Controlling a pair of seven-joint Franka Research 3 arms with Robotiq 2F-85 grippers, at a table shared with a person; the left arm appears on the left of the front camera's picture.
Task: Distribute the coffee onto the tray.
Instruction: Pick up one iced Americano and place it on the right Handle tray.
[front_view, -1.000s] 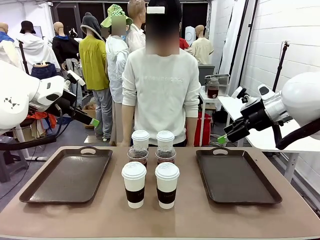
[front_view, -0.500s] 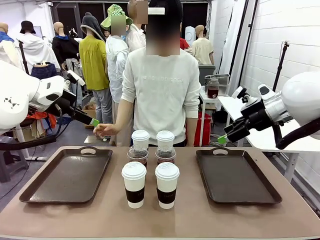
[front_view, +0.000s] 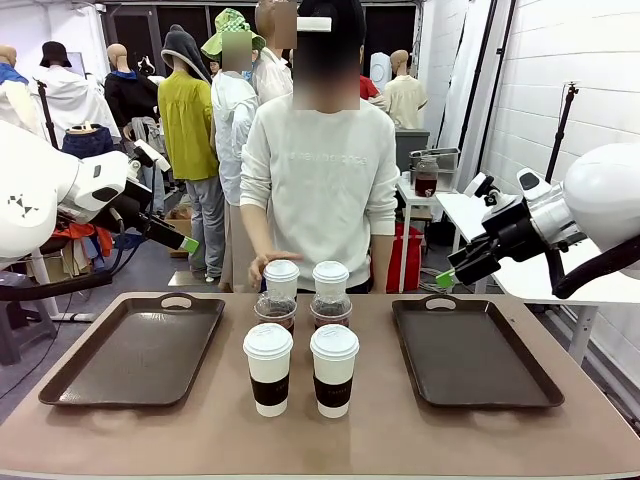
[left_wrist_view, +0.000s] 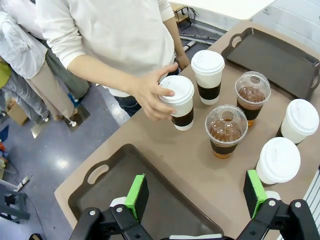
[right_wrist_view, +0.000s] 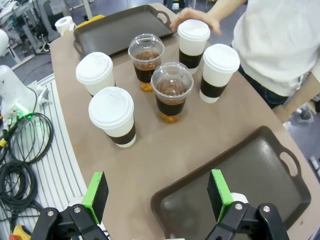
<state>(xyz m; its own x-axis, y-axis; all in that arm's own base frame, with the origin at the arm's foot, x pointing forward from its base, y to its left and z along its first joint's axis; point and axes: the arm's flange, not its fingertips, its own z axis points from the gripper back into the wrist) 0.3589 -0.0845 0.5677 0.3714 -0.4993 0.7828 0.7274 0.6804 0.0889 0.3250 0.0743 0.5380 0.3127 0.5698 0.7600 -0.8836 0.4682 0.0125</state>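
The left gripper (left_wrist_view: 196, 195) hangs spread and empty, high by the left tray (left_wrist_view: 145, 172). The right gripper (right_wrist_view: 157, 197), equally spread, hovers by the right tray (right_wrist_view: 240, 180), each probably parked to serve its own side. The 6 cups of coffee (front_view: 333, 370) stand clustered between the 2 trays, none on either. A person's hand (left_wrist_view: 150, 92) grips 1 sleeved cup (left_wrist_view: 179, 100). The counter (front_view: 380, 430) is brown, and clothed mannequins fill the workshop behind.

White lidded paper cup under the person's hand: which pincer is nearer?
Left. The left pincer hovers open by the left dark brown tray, the white paper cup just beyond it; the right pincer hovers by the right dark brown tray, with the other cups between.
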